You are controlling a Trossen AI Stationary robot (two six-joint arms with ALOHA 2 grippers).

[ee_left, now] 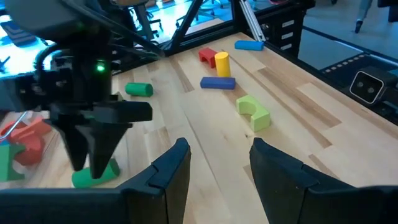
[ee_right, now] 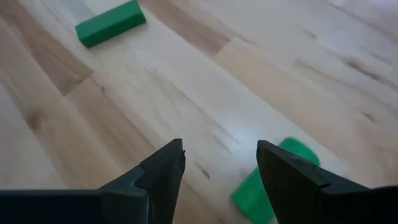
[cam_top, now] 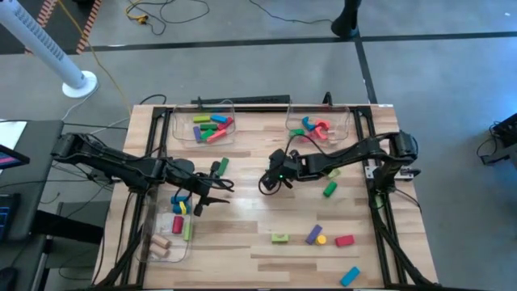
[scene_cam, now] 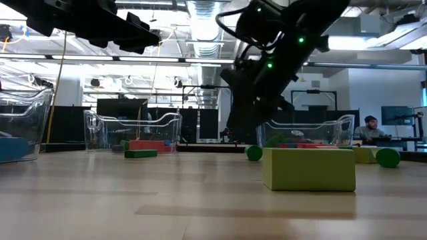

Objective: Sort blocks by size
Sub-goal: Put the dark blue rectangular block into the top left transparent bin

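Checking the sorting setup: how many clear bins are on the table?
3 bins: one far edge, left of centre; one far edge, right; one at the near left.

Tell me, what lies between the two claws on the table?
In the high view, only a green rectangular block and bare wooden table lie between the left claw and right claw.

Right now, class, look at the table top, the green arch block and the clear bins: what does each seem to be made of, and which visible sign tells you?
Table top: pale wooden planks, matte; grain lines and plank seams show.
Green arch block: probably painted wood; flat even colour, no grain visible, so plastic is possible.
Clear bins: likely thin glossy plastic; see-through walls with bright rim highlights.
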